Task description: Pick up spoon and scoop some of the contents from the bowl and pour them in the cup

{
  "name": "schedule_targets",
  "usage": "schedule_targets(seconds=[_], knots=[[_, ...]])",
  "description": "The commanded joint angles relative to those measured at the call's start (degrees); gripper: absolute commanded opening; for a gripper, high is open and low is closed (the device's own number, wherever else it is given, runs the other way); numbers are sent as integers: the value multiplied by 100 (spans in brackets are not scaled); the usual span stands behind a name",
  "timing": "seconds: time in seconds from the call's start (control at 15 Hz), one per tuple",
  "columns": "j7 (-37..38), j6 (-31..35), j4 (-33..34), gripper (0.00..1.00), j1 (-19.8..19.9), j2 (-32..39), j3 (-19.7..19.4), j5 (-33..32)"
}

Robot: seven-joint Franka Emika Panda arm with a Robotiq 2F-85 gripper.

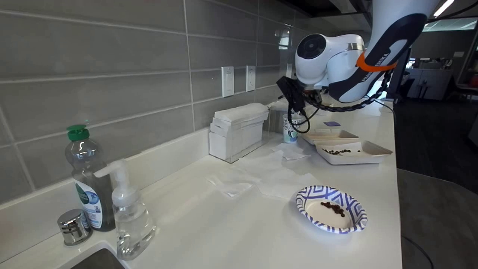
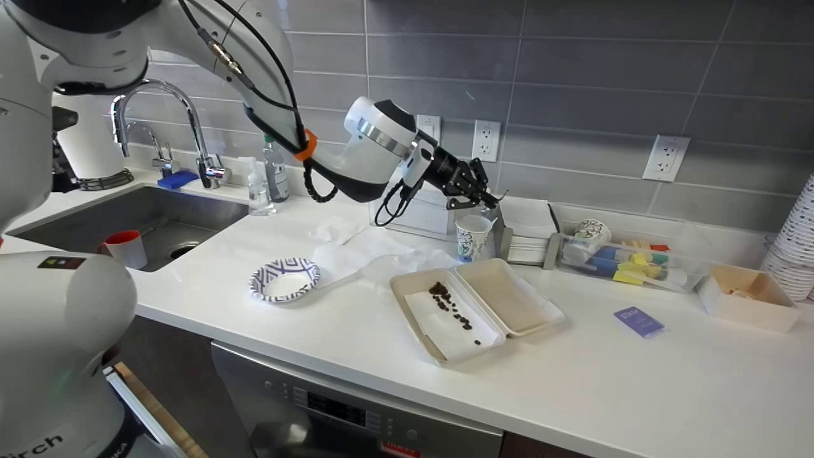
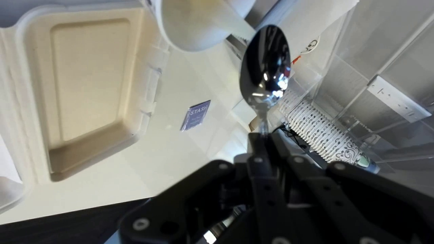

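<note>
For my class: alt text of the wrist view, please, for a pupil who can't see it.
A gripper holds a shiny metal spoon above a countertop. A white cup is cut off at the top; part of an open takeaway box lies at left, a purple STASH packet near centre.

Your counter is carrying a square bowl, a patterned plate, a paper cup and a purple packet.

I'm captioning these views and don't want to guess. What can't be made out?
Spoon, handle's end: wrist view, hidden inside the tool.
Paper cup, rest of its inside: wrist view, cut off by top edge.
Dark brown bits, exact kind: both exterior views, too small.
Clamshell box, half holding them: wrist view, mostly cut by left edge.
STASH packet, small print: wrist view, blurred.
</note>
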State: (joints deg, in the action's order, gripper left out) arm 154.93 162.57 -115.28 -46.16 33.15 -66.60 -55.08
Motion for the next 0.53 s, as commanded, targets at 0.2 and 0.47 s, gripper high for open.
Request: schedule_targets(seconds=[0.2, 0.47], knots=[[69, 544, -600, 2, 493, -1348, 233, -561], [-409, 1307, -979, 2, 441, -1883, 83, -411]])
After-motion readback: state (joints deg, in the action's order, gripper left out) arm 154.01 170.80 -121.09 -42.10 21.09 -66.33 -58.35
